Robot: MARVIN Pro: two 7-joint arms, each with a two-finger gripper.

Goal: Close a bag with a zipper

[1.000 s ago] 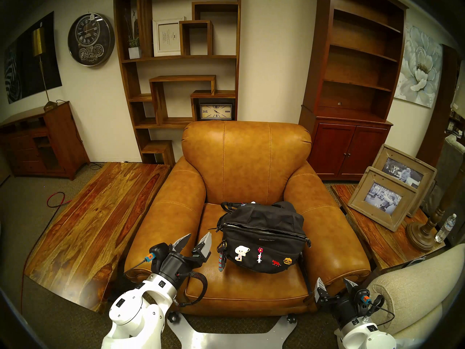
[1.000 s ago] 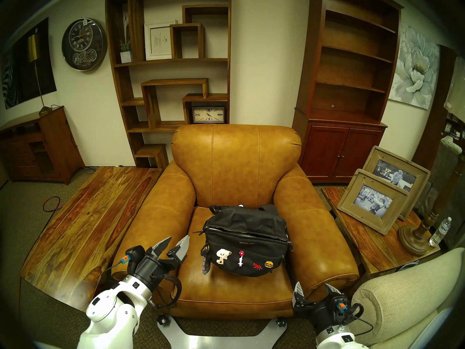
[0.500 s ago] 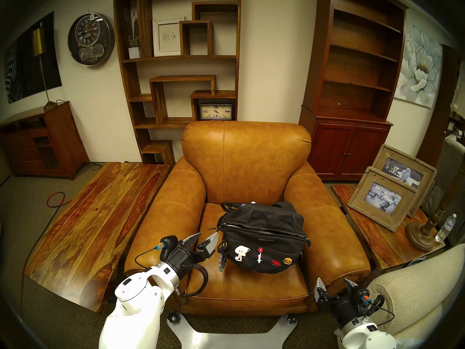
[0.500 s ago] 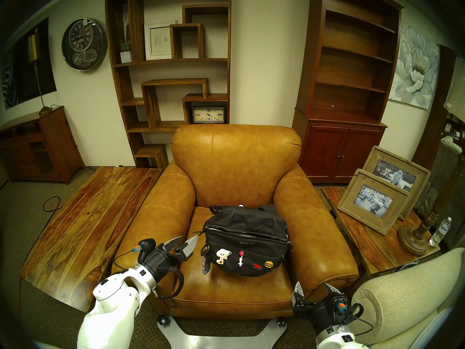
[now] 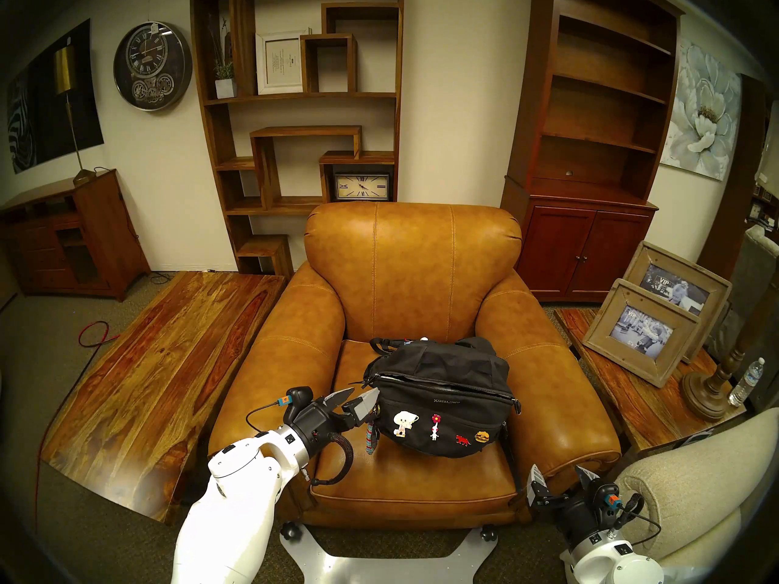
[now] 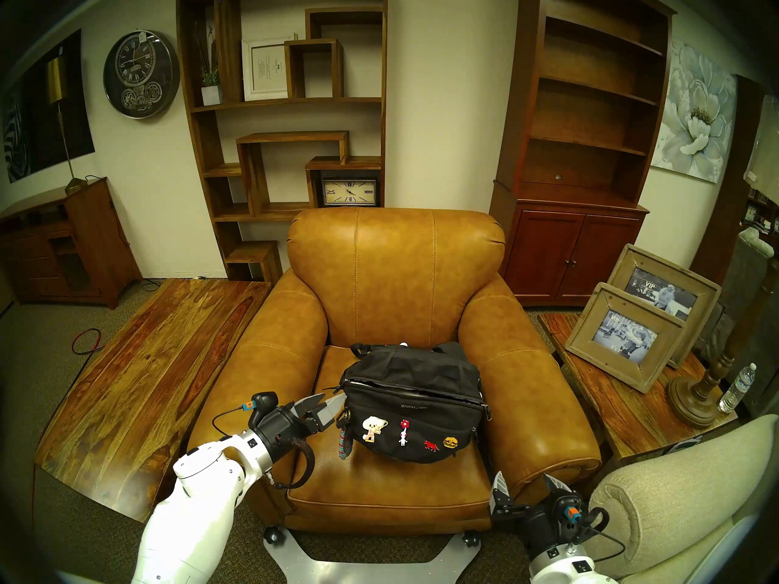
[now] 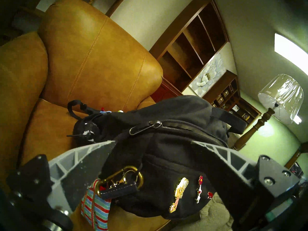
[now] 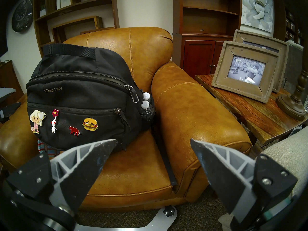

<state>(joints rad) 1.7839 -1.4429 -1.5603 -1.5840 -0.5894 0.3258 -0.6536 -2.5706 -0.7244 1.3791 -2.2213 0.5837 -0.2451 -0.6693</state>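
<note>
Leather armchair [image 5: 413, 275]: bag [image 5: 442, 406] zipper [image 5: 447, 387] seemingly still gaping, left tool [image 5: 357, 395] apart at its end, right tool [image 5: 562, 478] apart, idle.

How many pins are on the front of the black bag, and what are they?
Girl with trophy: 1
White figure with red flower: 1
Red animal: 1
Burger: 1
Total: 4 pins on the bag

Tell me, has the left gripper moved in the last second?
Yes. The left gripper has moved toward the bag, which sits unmoved on the armchair. Its fingers now reach the bag's left end and are still fully open.
</note>
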